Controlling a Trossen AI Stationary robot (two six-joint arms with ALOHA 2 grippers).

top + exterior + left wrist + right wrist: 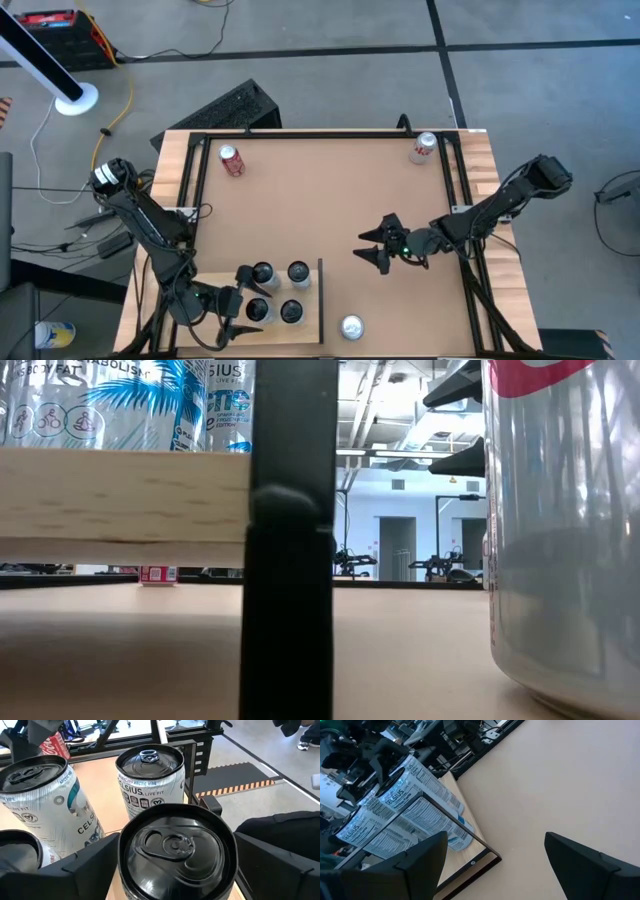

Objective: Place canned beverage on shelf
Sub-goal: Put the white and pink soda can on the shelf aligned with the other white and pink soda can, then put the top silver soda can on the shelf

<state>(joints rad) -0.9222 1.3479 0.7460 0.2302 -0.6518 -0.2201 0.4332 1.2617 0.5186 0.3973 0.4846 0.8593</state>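
Four cans (278, 292) upright on shelf (312, 318) at table's (330, 200) front edge, left of middle. Left gripper (240, 322) straddles front-left can (176, 855), fingers (82, 870) wide, apparently clear of it. Right gripper (378, 247) wide, empty, over table right of middle. Silver can (351, 327) beside shelf; red can (232, 160), another can (423, 148) near back corners.

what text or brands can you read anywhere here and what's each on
"CELSIUS. LIVE FIT" and "ARCTIC VIBE": the far white can on the shelf, left wrist view.
"CELS", "ARCTIC VIBE": the neighbouring can, partly cut off.
"SIUS", "FAT": cans on the shelf, low view, cropped.
"ELSIUS": can in the right wrist view.
Red can: script too blurred to read.
Fine print on all cans: too small.
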